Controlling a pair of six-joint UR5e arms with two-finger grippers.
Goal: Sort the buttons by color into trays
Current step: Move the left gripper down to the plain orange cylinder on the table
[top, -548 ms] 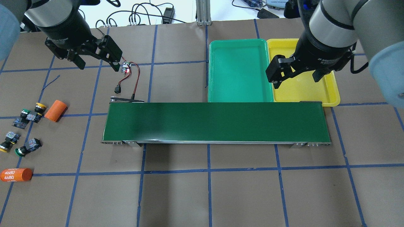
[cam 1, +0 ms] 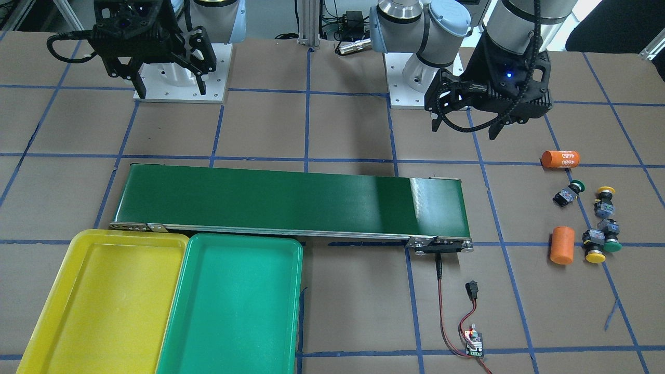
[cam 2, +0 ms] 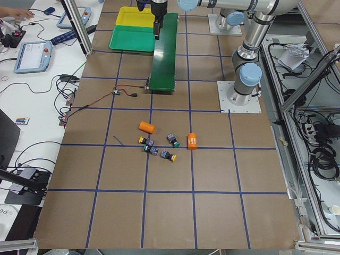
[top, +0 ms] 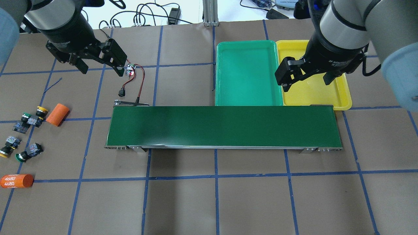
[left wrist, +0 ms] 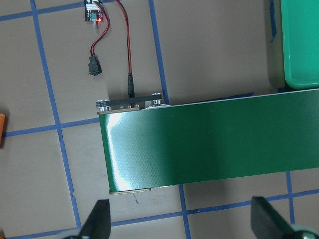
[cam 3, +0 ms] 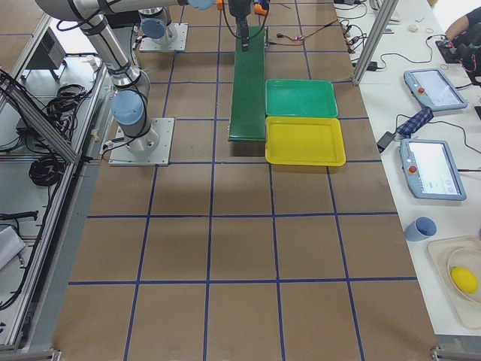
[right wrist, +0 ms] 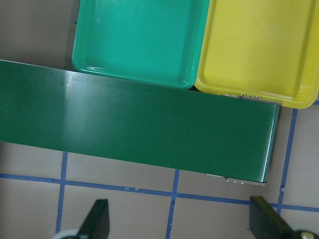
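Note:
Four buttons lie loose at the table's left edge. A yellow-capped one (top: 41, 110) and a green-capped one (top: 25, 116) lie together; another yellow-capped one (top: 4, 152) and another green-capped one (top: 22, 157) lie nearer. The green tray (top: 248, 73) and the yellow tray (top: 318, 94) stand side by side behind the belt's right half, both empty. My left gripper (top: 100, 65) is open and empty, high above the table's far left, well away from the buttons. My right gripper (top: 306, 80) is open and empty high above the belt's right half.
A long dark green conveyor belt (top: 223, 127) crosses the table's middle. Two orange cylinders (top: 57, 114) (top: 16, 181) lie among the buttons. A small circuit board (top: 130, 70) with red and black wires lies beyond the belt's left end.
My left gripper has shifted very slightly. The right arm, buttons and trays have not moved.

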